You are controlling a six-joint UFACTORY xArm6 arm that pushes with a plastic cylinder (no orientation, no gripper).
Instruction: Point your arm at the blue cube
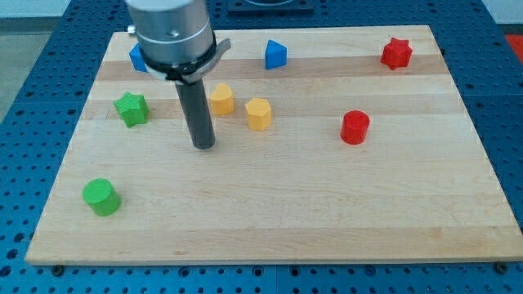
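Nearest the view's bottom sits a green plastic cylinder on the pale wooden surface. No gripper here: my tip rests below-left of a yellow block and holds nothing. One blue block sits near the top edge, well apart to the upper right; another blue block is half hidden behind the arm

You're looking at a fat silver-grey cylinder up top, ringed by a dark band with a small flange jutting to the view's right. Below it, a straight dark rod down to my tip.
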